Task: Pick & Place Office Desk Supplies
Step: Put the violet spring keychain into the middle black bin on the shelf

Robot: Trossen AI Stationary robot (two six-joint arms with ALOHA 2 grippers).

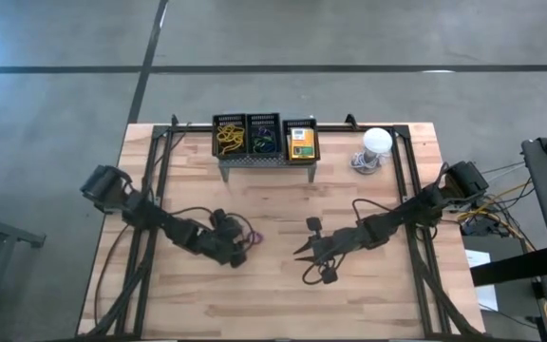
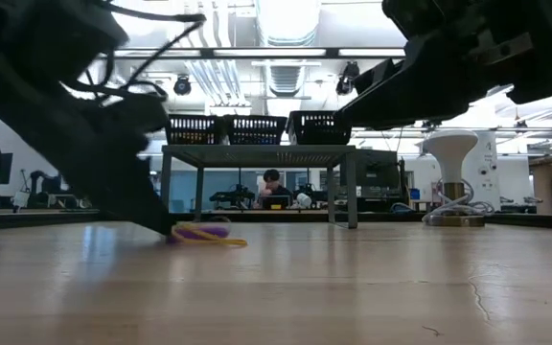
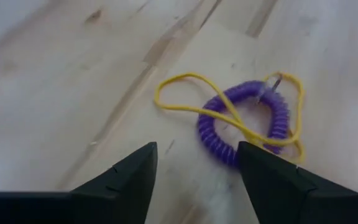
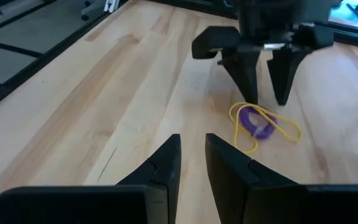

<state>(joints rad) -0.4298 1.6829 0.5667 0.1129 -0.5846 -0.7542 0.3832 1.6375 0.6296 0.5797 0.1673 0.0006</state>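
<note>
Far bins (image 1: 263, 136) look stocked; my left claw (image 3: 194, 171), wide and empty, straddles the last bands (image 3: 244, 118); right claw (image 4: 192, 163) waits narrow.

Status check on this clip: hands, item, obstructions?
Left hand open, poised over purple coiled band tangled with yellow rubber band on the wooden table. Right hand nearly closed, empty, nearby. Nothing in the way.

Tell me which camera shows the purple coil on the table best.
The left wrist view: the purple coil sits right of centre, tangled with a yellow rubber band. The right wrist view shows it smaller, the low view edge-on, the high view as a speck.
</note>
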